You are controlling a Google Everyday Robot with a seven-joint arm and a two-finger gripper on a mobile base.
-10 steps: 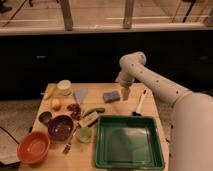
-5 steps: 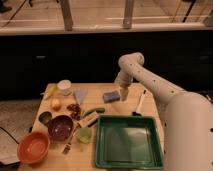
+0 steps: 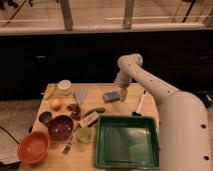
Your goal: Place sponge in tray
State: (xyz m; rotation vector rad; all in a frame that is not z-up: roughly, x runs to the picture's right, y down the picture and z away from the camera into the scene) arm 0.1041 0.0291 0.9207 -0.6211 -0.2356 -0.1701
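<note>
Table (image 3: pixel 85 156): pale wood, crowded with kitchen items.
Tray (image 3: pixel 128 145): large, dark green, rectangular, raised rim; at near right of table; nothing inside.
Sponge (image 3: pixel 111 96): small, blue-grey, lying flat on table beyond tray's far rim, well apart from it; outside tray.
Gripper (image 3: pixel 122 95): at end of white arm reaching in from right, pointed down at table just beside sponge's right edge; fingers spread wide, nothing held; contact with sponge not discernible.
Pale blue cloth (image 3: pixel 80 95): triangular, left of sponge.
White cup (image 3: pixel 64 86): far left corner, beside yellow banana (image 3: pixel 50 91).
Maroon bowl (image 3: pixel 60 127): left of tray, on left side of table.
Orange bowl (image 3: pixel 34 147): near left corner, just beside maroon bowl.
Small green cup (image 3: pixel 84 134): between maroon bowl and tray.
White-handled tool (image 3: pixel 139 105): right of gripper, lying beyond tray.
</note>
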